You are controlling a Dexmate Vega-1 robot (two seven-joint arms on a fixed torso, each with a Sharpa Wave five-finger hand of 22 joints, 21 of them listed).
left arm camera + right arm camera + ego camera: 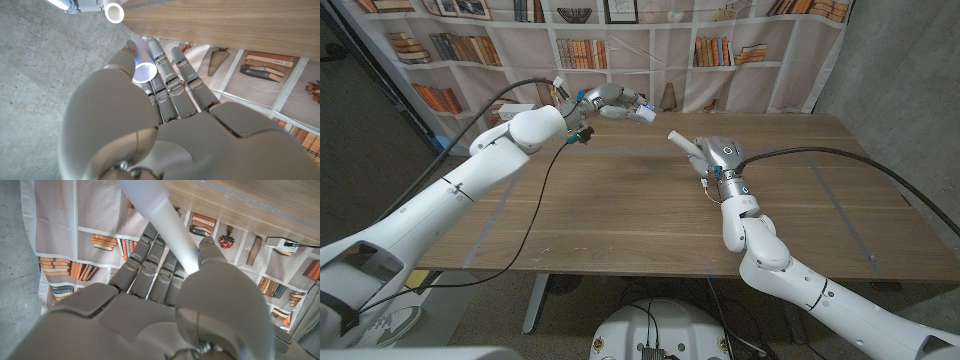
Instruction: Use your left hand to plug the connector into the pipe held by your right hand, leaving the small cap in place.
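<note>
Head view: connector (642, 112) in left hand (605, 101), pipe (682, 143) in right hand (720, 157).

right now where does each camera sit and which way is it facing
Head view: on the robot's head, looking down at the table; both arms show, left hand holding the connector, right hand holding the pipe.
Left wrist view: looks along the left hand at the connector.
Right wrist view: looks along the right hand at the pipe.
Shared: the left wrist view also shows the pipe's open end.
</note>
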